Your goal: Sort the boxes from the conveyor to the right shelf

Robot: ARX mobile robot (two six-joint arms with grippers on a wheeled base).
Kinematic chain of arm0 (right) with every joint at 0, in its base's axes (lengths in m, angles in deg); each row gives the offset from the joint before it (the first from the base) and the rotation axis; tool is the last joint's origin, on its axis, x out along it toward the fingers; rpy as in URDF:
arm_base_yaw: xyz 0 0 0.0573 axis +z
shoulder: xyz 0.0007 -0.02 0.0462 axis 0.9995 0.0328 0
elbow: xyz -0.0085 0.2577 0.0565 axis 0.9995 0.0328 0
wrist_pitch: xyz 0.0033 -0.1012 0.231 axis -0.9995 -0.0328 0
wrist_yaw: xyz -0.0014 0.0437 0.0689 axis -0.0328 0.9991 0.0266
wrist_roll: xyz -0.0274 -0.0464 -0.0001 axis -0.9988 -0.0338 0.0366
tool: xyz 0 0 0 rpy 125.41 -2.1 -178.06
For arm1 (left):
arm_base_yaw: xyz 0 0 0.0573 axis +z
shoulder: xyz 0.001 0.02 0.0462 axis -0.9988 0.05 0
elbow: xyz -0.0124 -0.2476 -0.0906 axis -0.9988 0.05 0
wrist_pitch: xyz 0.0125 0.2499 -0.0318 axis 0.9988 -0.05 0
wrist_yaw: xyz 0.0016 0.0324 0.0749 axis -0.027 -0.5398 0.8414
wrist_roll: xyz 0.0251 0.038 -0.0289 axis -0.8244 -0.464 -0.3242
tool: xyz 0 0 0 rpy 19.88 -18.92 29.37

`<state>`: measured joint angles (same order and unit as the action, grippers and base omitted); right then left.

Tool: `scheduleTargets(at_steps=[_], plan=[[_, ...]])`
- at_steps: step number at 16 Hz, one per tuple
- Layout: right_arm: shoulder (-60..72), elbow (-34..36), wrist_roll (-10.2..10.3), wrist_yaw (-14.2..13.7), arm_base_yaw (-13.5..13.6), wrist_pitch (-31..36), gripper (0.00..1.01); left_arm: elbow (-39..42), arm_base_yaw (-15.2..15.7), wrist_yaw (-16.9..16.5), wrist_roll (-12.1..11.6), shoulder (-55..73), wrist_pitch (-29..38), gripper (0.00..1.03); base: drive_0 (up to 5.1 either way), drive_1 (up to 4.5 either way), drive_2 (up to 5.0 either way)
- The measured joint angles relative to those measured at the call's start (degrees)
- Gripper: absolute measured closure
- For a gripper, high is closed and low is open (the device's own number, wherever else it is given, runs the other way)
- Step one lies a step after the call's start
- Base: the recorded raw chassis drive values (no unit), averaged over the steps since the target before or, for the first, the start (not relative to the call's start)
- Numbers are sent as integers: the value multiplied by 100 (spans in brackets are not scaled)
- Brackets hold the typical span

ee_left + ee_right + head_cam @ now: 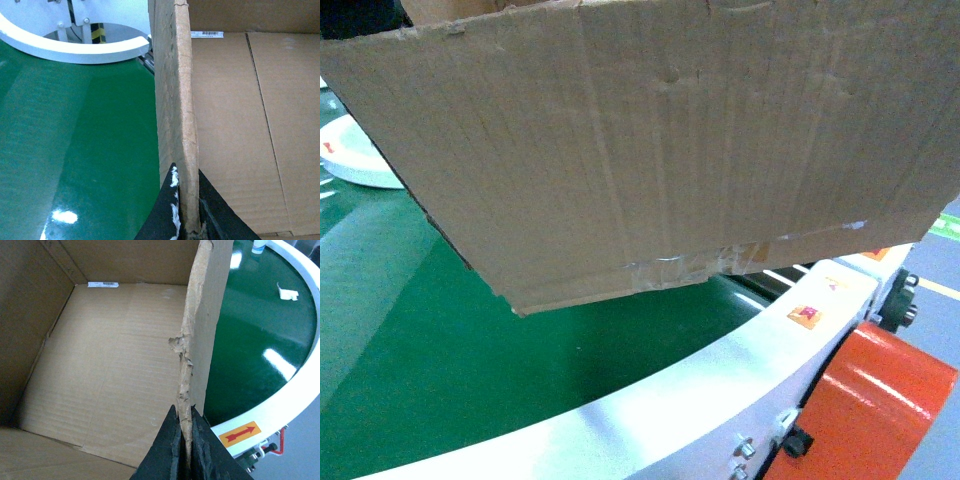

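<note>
Lifting the cardboard box (660, 140) clear of the conveyor belt (410, 370), both arms had it between them.

The open-topped box hung tilted above the green belt, its taped bottom seam (685, 268) showing in the head view and daylight under its lower edge. The left gripper (187, 210) was clenched on one ragged side wall and the right gripper (184, 445) was clenched on the opposite wall, each pinching the cardboard edge between its dark fingers. Inside, the box looked empty apart from a small white label (103, 284). By this showing the pickup was done; the carry across the white rim (720, 380) and the placing on the shelf, which no view showed, remained.
</note>
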<state>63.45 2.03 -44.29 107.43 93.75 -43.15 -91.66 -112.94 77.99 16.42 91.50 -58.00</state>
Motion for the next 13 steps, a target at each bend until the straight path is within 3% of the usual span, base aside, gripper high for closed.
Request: scheduleTargets(at_steps=[13], plan=[[0, 0, -2, 2, 0, 2, 99, 0, 2, 0, 0, 0, 2, 101, -134, -134, -134]])
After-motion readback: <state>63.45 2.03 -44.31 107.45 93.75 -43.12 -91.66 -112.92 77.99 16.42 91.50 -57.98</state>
